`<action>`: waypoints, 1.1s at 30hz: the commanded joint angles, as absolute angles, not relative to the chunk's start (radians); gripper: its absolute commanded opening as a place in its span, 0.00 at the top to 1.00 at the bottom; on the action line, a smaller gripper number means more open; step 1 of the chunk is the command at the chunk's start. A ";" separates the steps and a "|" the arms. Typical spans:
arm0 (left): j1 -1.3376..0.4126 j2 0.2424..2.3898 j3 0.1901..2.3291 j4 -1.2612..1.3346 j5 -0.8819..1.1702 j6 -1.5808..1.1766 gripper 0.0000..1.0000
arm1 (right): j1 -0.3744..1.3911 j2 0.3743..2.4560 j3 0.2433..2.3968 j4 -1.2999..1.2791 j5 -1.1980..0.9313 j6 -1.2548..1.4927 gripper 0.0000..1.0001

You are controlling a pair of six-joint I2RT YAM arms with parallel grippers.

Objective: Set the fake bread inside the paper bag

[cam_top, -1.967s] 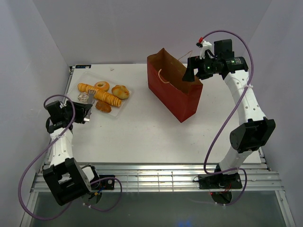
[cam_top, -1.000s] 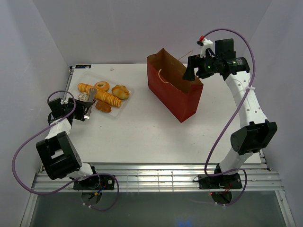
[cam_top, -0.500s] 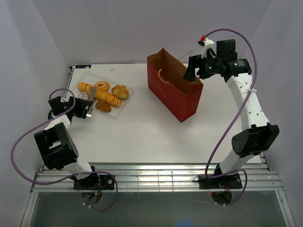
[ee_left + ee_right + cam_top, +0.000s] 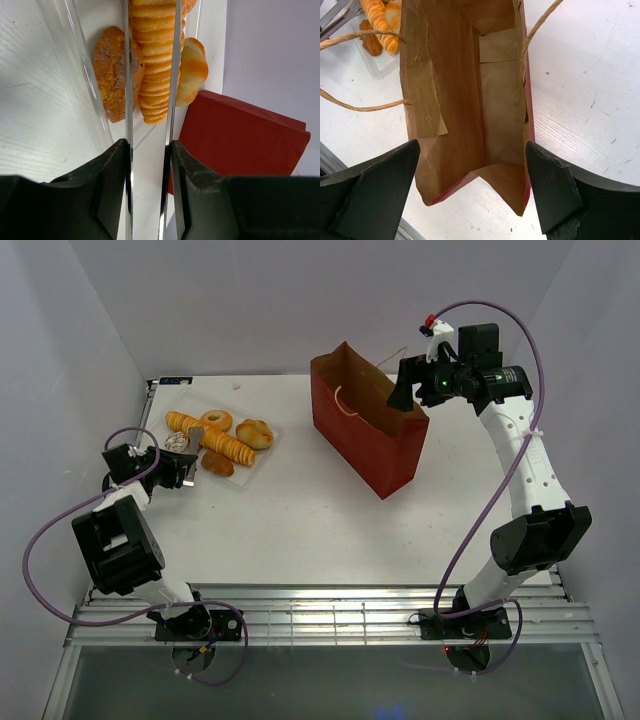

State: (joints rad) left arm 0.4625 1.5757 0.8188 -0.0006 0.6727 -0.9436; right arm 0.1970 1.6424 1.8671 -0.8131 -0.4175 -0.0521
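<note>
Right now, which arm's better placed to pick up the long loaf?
Left. The left gripper clamps the tongs, blades straddling the long ridged loaf. The right gripper hangs open over the paper bag, far from the loaf.

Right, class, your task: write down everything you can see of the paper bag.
The paper bag is tall and rectangular, dark red outside, plain brown inside, with thin tan string handles fixed under taped paper patches. It stands upright on the white table, mouth open, nothing visible inside. The right end effector straddles one narrow end of the mouth with fingers wide; whether they touch it is unclear.
</note>
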 commanded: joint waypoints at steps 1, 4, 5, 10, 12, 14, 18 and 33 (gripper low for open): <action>0.468 1.519 0.845 0.019 0.689 -0.928 0.84 | 0.201 1.600 1.868 -0.781 -0.408 -0.049 0.08; 0.468 1.494 0.850 0.006 0.678 -0.919 0.96 | 0.201 1.601 1.865 -0.782 -0.410 -0.051 0.08; 0.468 1.490 0.851 0.005 0.672 -0.914 1.00 | 0.201 1.601 1.864 -0.781 -0.408 -0.049 0.08; 0.468 1.454 0.859 -0.038 0.664 -0.904 1.00 | 0.202 1.603 1.858 -0.779 -0.408 -0.048 0.08; 0.468 1.447 0.865 -0.052 0.664 -0.900 1.00 | 0.202 1.600 1.856 -0.779 -0.407 -0.049 0.08; 0.468 1.434 0.865 -0.057 0.664 -0.899 1.00 | 0.202 1.598 1.856 -0.779 -0.405 -0.049 0.08; 0.468 1.437 0.859 -0.058 0.672 -0.893 1.00 | 0.202 1.592 1.847 -0.775 -0.403 -0.051 0.08; 0.468 1.473 0.827 -0.054 0.686 -0.845 0.61 | 0.201 1.572 1.822 -0.767 -0.397 -0.051 0.08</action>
